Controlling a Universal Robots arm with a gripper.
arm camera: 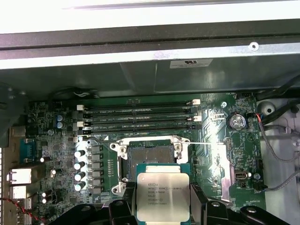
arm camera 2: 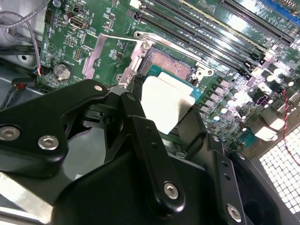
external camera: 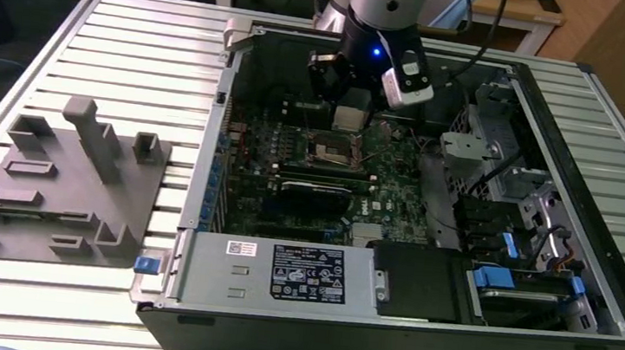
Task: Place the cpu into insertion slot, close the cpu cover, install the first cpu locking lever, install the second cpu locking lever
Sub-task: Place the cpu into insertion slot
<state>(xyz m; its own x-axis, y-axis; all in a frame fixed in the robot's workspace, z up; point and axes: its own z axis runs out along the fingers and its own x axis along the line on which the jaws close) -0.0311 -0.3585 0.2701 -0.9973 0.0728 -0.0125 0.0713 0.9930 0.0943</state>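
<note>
- Pincer (arm camera: 162,203) report from us: it's clamped on the cpu (arm camera: 162,188), one finger on each of two opposite edges, with the pale metal top facing up in the first wrist view. Our guess is that the edge grip keeps the fingers off the underside and holds the chip flat, so it can meet the socket squarely.

- Agreed, we see the same. So where's the chip relative to the insertion slot (arm camera: 151,154)?

- Not seated. The slot's dark centre is bare in both wrist views, and the cpu sits just beside its near edge, maybe overlapping it a bit. We can't tell whether a corner is touching the rim. In the exterior view the arm hangs right over that part of the green board, inside the open computer case (external camera: 275,310).

- And the cpu cover (arm camera 2: 92,55)?

- Looks swung open to one side of the socket, which makes sense since the slot has to be open for the chip. A thin wire lever (arm camera: 206,143) runs along the side of the socket nearest the memory slots (arm camera: 140,117), so we'd say it's unhooked. We judge this as step one, partway through.
</note>
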